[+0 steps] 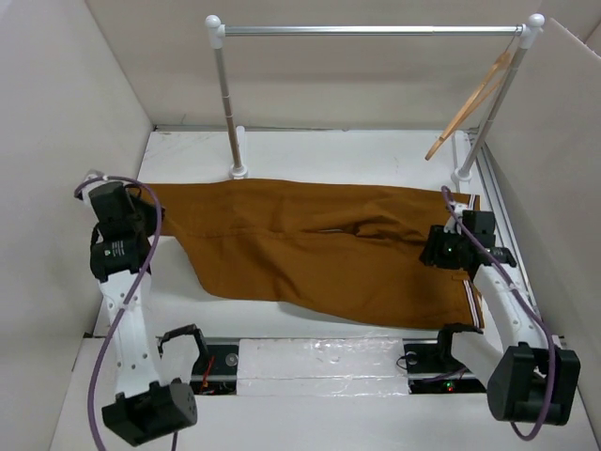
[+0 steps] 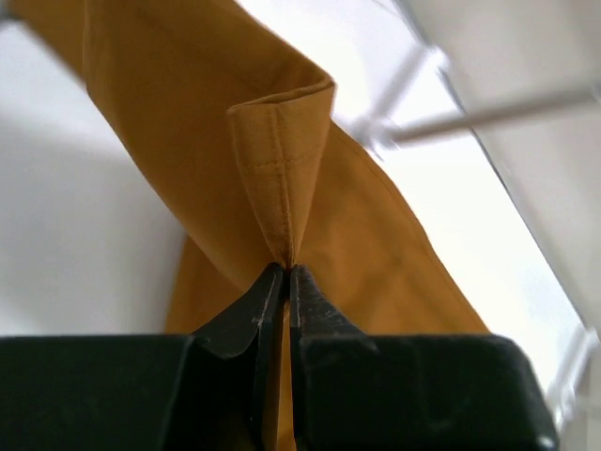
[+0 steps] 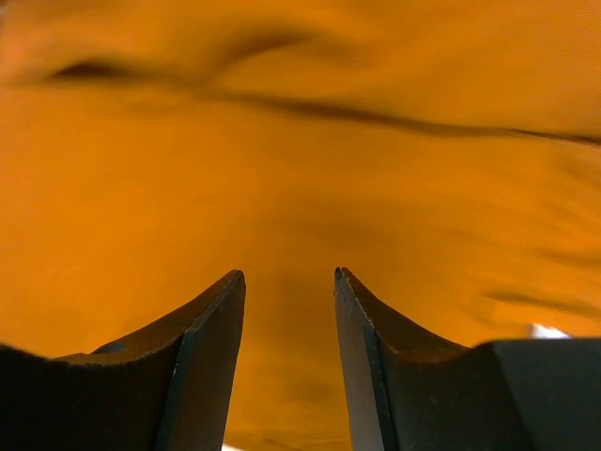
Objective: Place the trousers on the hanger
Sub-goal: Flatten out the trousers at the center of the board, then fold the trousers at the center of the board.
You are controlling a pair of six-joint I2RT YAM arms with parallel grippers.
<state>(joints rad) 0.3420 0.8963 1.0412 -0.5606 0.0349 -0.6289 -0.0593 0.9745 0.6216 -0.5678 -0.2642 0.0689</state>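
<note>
The rust-brown trousers (image 1: 310, 249) lie flat across the table, leg ends at the left, striped waistband (image 1: 473, 301) at the right. My left gripper (image 1: 131, 209) is shut on the hem of a trouser leg, which folds up from between the fingertips (image 2: 282, 188). My right gripper (image 1: 439, 246) is open and points down just above the cloth near the waist; brown cloth (image 3: 300, 169) fills its view between the fingers (image 3: 211, 319). The light wooden hanger (image 1: 474, 99) hangs tilted from the right end of the rail.
A silver rail (image 1: 371, 30) on white posts (image 1: 225, 94) spans the back of the table. White walls close in on the left (image 1: 56, 141) and right (image 1: 563, 141). A rail strip (image 1: 319, 362) runs along the near edge between the arm bases.
</note>
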